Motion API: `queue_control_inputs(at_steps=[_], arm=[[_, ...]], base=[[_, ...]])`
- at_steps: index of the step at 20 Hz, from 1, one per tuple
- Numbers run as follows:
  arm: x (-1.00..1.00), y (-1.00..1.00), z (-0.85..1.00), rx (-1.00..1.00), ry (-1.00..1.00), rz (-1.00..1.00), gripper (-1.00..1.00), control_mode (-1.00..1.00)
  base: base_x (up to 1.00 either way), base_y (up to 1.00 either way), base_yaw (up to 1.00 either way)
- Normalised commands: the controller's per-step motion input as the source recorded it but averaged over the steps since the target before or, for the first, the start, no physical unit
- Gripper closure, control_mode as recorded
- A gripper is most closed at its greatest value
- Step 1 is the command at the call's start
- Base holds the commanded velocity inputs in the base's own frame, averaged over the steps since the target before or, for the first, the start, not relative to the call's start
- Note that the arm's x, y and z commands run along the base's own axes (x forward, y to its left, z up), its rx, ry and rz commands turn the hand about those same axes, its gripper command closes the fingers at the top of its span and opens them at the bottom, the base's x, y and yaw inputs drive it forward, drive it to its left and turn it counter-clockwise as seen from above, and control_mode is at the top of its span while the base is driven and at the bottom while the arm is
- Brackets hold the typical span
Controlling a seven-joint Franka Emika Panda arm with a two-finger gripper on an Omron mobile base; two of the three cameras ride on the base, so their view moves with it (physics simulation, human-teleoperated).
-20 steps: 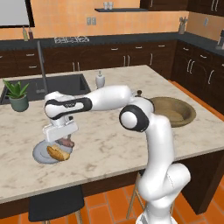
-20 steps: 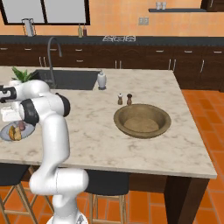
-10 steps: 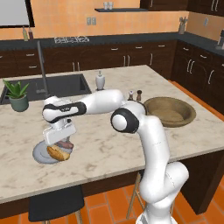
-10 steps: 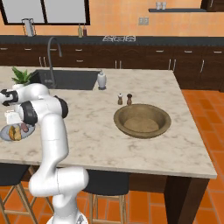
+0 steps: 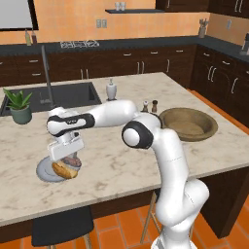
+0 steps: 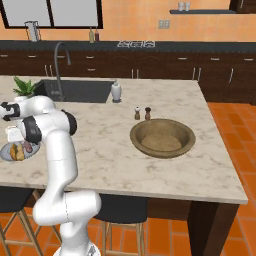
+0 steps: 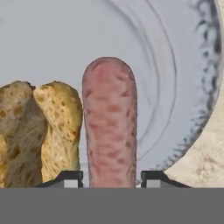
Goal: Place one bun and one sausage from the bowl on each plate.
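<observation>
Dark-cabinet kitchen, marble island: your two-finger gripper (image 7: 111, 177) straddles the short pinkish-red sausage (image 7: 110, 122) on the flat pale grey-blue plate (image 7: 52, 39), finger tips (image 7: 70, 178) just off it — whether clamped or released you cannot tell. Golden-brown bun (image 7: 37, 131) touches it at 9 o'clock. Judged light, smooth, prone to roll: grip mid-length.

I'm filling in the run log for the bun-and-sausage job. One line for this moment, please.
stage: sausage placement | gripper: low over plate, fingertips either side of sausage | bun: on plate beside sausage | bowl: looks empty
</observation>
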Motion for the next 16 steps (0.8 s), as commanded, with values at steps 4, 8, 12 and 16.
queue_control_inputs(at_steps=[4,8,12,16], arm=[[-0.20,-0.09,0.21,0.04,-0.11,0.00,-1.00,-1.00],[-0.47,-0.34,0.84,0.02,-0.14,-0.01,-1.00,-1.00],[-0.53,-0.65,0.67,0.09,-0.11,-0.05,-1.00,-1.00],[-0.61,-0.63,0.04,0.11,-0.07,-0.05,-1.00,-1.00]], base=[[0.00,0.00,0.00],[0.00,0.00,0.00],[0.00,0.00,0.00],[0.00,0.00,0.00]])
